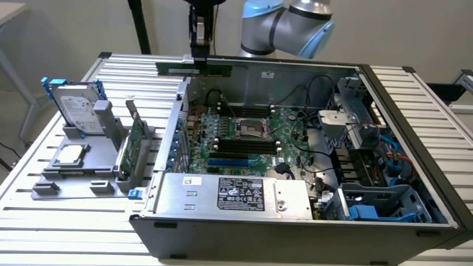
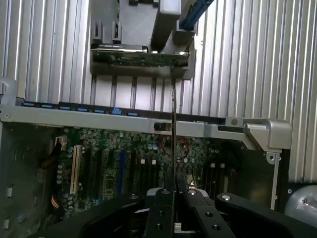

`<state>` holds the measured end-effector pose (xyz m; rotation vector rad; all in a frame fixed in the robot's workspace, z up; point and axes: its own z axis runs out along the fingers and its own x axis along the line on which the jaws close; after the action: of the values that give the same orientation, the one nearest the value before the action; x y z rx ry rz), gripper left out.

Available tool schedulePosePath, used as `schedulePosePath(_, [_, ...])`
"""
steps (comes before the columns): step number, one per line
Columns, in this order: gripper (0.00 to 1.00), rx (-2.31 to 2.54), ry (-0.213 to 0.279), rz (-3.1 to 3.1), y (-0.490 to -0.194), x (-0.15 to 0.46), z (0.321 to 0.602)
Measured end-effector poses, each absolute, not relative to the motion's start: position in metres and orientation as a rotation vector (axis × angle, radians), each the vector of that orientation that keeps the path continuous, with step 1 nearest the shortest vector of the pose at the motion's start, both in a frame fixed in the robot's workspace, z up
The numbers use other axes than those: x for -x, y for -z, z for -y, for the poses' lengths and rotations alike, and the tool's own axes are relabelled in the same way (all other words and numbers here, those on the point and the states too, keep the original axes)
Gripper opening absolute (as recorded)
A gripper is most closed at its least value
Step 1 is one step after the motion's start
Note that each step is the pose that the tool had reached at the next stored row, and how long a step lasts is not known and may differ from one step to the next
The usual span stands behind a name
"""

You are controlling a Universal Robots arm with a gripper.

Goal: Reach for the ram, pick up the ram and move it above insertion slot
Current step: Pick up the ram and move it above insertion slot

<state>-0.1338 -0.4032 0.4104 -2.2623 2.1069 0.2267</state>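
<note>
Computer case [image 1: 296, 221] lies open on the slatted table [image 1: 44, 221], its motherboard [image 1: 244, 138] exposed. Beside it, on the exterior view's left, a grey rack [image 1: 81, 166] carries the hard drive [image 1: 76, 108] and the expansion card [image 1: 132, 147], both upright. Gripper [image 1: 199, 55] hangs above the case's far edge, fingers [image 2: 163, 208] pinched on the ram [image 1: 196, 69]. The ram is held level and edge-on over the case's left wall, well clear of the motherboard's slots [image 1: 244, 147].

Arm [image 1: 288, 25] raised, gripper [image 2: 174, 191] pointing down, clamped shut
</note>
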Motion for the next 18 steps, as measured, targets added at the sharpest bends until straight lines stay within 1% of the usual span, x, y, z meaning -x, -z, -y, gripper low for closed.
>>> schedulePosePath(11, [0.12,2.262,-0.228,-2.107,-0.406,0.084,0.402])
schedulePosePath(18, [0.12,2.261,-0.230,-2.106,-0.396,0.052,0.401])
